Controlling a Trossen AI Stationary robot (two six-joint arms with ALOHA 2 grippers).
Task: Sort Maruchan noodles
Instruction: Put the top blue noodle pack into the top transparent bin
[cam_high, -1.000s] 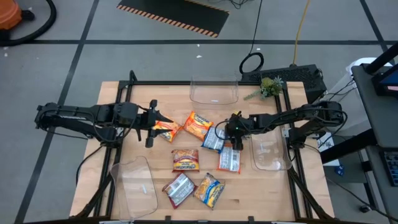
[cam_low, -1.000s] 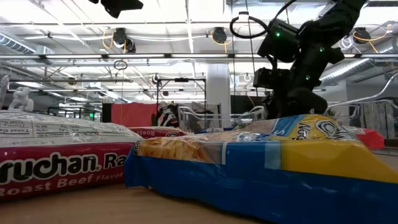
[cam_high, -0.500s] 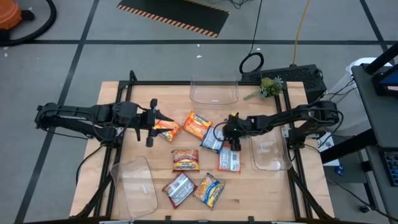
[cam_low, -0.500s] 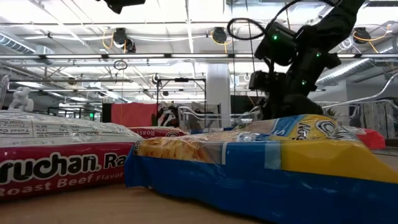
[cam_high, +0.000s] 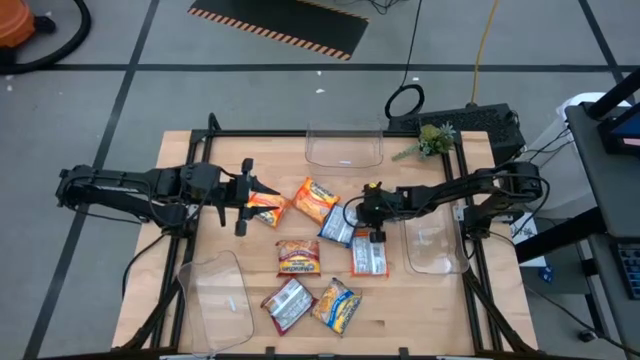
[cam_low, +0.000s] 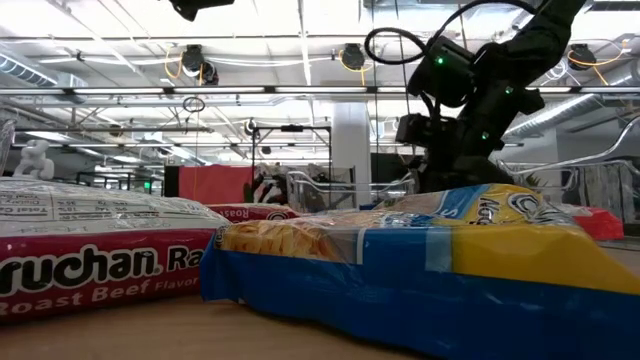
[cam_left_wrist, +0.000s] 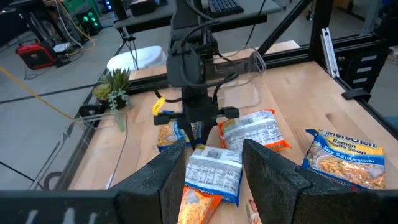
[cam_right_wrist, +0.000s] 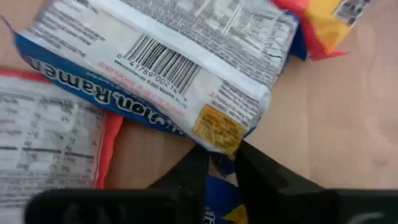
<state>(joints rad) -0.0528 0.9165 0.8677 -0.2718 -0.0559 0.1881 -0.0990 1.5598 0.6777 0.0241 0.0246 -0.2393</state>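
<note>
The right claw (cam_high: 366, 212) is down at the middle of the bench (cam_high: 450, 290), its fingers pinching the edge seam of a blue-and-white noodle packet (cam_high: 340, 224) that lies face down, barcode up. That grip looks thin (only a sliver of crimped plastic sits between the fingers in the right wrist view), so on a lift the packet could slide free. It also overlaps an orange-edged packet (cam_high: 368, 256) at its 5 o'clock, which could be dragged along. The left claw (cam_high: 247, 199), spread open, sits over an orange packet (cam_high: 266, 208) at the pile's 9 o'clock. Other packets (cam_high: 298, 258) lie toward 6 o'clock. A clear bin (cam_high: 436, 244) stands at 3 o'clock.
</note>
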